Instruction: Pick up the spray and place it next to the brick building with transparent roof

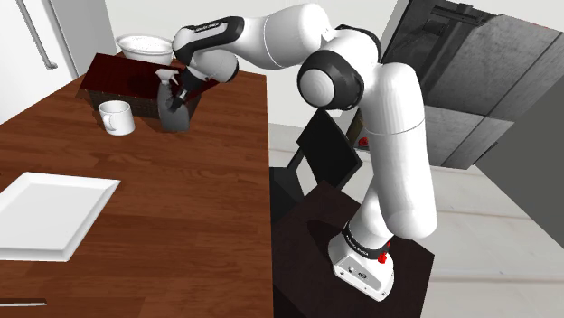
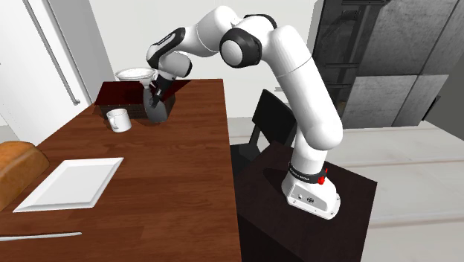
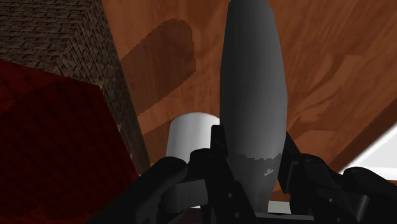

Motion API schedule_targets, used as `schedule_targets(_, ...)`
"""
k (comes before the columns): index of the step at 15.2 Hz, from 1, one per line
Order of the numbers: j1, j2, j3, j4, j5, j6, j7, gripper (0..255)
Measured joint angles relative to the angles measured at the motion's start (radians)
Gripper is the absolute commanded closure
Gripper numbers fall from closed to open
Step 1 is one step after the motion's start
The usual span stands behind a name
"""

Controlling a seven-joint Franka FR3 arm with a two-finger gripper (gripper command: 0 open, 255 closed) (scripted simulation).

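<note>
- Between the fingers (image 3: 217,159) of the black two-finger claw (image 3: 251,172) sits the smooth grey spray bottle (image 3: 251,89). The fingers press its body from both sides, so the claw is clamped on it.
- Just beside the claw and the bottle stands the brick-walled building with a dark red see-through roof (image 1: 122,77). It is near the bottle and does not visibly touch it.
- Ahead of the claw's fingertips, near the bottle and by the building's brick wall, a white handled mug (image 1: 116,116) stands upright on the dark brown wooden table (image 1: 199,208).
- Close to the claw, a white round bowl (image 1: 145,45) stands behind the building.
- Well apart from the claw, toward the table's other end, a white square plate (image 1: 50,212) lies flat.
- Under the claw, I cannot tell whether the bottle's base touches the tabletop.
- Behind the claw, the white arm with dark joints (image 1: 271,36) bends back to its dark box stand (image 1: 303,257), with a black chair (image 1: 327,144) just beside the stand.
</note>
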State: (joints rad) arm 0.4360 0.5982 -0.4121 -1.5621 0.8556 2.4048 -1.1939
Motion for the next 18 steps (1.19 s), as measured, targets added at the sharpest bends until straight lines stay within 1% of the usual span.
schedule_targets(8,-0.019,0.048,0.032,-0.016,0.053,0.054,-0.059,255)
schedule_targets(14,-0.021,0.052,0.035,-0.014,0.056,0.057,-0.062,255)
schedule_targets(15,-0.021,0.052,0.035,-0.014,0.056,0.057,-0.062,0)
schedule_targets(18,-0.021,0.052,0.035,-0.014,0.056,0.057,-0.062,0)
